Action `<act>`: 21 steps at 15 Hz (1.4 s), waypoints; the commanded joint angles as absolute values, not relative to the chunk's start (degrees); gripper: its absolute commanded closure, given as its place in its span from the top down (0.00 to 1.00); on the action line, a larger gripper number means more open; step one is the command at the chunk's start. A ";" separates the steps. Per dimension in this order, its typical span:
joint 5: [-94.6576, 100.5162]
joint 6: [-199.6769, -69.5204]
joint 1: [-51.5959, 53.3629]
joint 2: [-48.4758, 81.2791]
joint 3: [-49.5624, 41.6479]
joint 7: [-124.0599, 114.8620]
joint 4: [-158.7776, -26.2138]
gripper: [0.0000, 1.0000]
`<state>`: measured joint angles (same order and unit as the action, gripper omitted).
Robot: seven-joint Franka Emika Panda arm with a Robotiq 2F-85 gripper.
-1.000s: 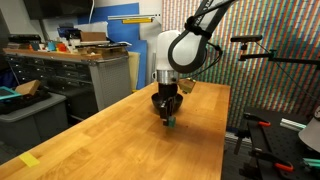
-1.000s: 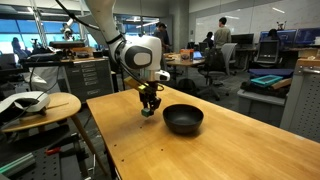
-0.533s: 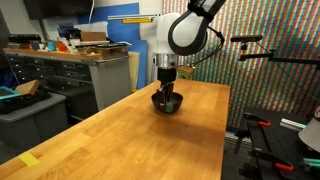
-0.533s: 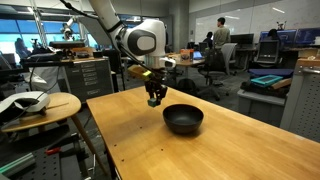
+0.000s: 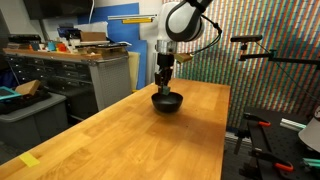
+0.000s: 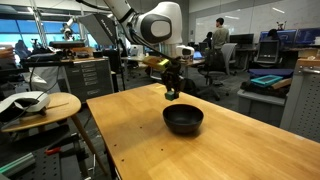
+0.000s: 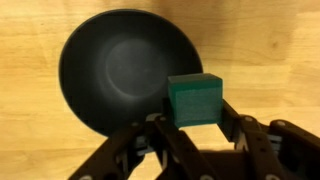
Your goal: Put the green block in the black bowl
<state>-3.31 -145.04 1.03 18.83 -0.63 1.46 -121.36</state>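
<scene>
We see the tool [image 7: 194,112] clamped on the green block [image 7: 194,99], its two dark fingers [image 7: 232,124] pressed against opposite sides of the cube, which sits square between them with its top face towards the wrist camera. In the wrist view the block covers part of the near rim of the black bowl [image 7: 122,68], so it hangs in the air over the bowl's edge and not over the middle of the hollow. The bowl stands upright on the wooden table [image 7: 270,40], and its glossy inside shows a paler round base. In an exterior view the tool [image 6: 172,92] points straight down, raised clear of the table [image 6: 200,152], with the bowl [image 6: 183,119] lower and just to one side of it; a small spot of green [image 6: 171,96] shows at the fingertips. In an exterior view from another side the tool [image 5: 165,86] hangs just above the bowl [image 5: 167,102], near the far end of the table [image 5: 120,140]; there the block is small, but we can make it out.
</scene>
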 commanded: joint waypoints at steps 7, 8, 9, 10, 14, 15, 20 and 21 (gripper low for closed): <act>-4.38 -136.13 -5.55 28.05 -1.20 5.86 -109.80 0.23; -4.64 -135.35 -6.01 29.05 -1.03 6.25 -108.91 0.23; -5.23 -134.37 -6.57 30.18 -0.73 6.68 -107.94 0.23; -5.60 -133.52 -6.96 31.12 -0.55 7.04 -107.13 0.23; -7.55 -131.57 -8.11 34.02 0.10 7.70 -104.56 0.23; -8.21 -131.41 -8.37 34.50 0.29 7.74 -104.10 0.23; -10.54 -130.00 -9.19 35.69 0.98 7.89 -103.41 0.73; -10.71 -129.80 -9.24 35.71 1.03 7.86 -103.46 0.74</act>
